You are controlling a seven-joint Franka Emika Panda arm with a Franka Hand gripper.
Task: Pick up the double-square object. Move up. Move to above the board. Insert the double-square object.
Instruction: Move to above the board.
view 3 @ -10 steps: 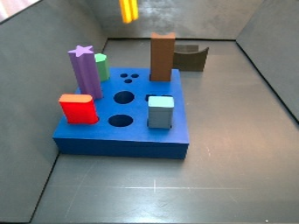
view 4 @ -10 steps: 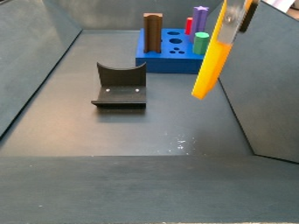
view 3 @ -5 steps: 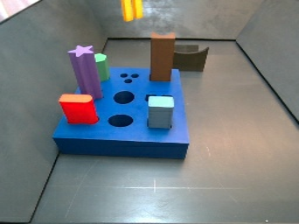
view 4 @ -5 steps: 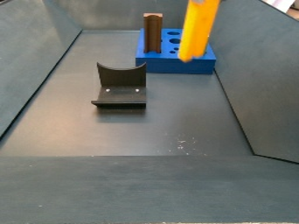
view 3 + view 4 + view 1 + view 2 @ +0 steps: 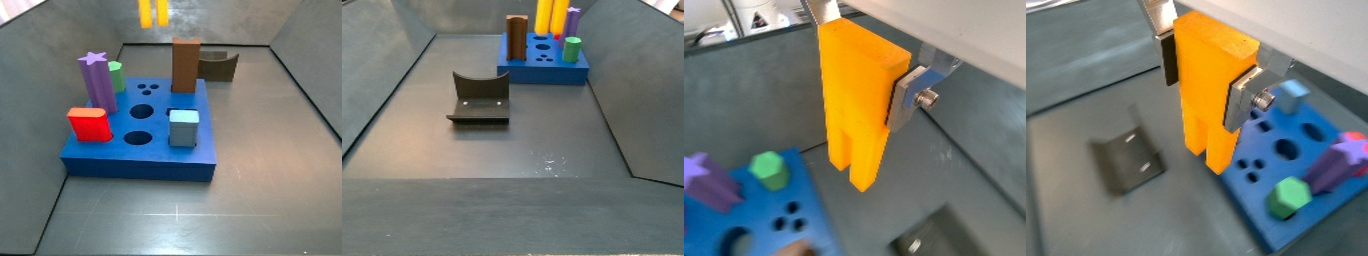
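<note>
The double-square object (image 5: 855, 100) is a tall orange-yellow block with a groove at its lower end. It hangs upright in my gripper (image 5: 865, 60), which is shut on its upper part in both wrist views (image 5: 1207, 80). The silver fingers (image 5: 1243, 100) press on its two sides. In both side views only the block's lower end (image 5: 154, 12) (image 5: 552, 15) shows at the picture's upper edge, high over the floor just beyond the blue board's far edge. The gripper is out of frame there. The board (image 5: 1273, 165) (image 5: 811, 190) lies below and to one side of the block.
On the board stand a brown block (image 5: 186, 65), a purple star peg (image 5: 92, 80), a green peg (image 5: 115, 75), a red block (image 5: 90, 123) and a light-blue block (image 5: 183, 127). Several holes are open. The fixture (image 5: 478, 97) (image 5: 218, 66) stands on the floor. Dark walls enclose the floor.
The double-square object, held in the gripper, has moved over the bare floor toward the board. Nothing on the board has moved.
</note>
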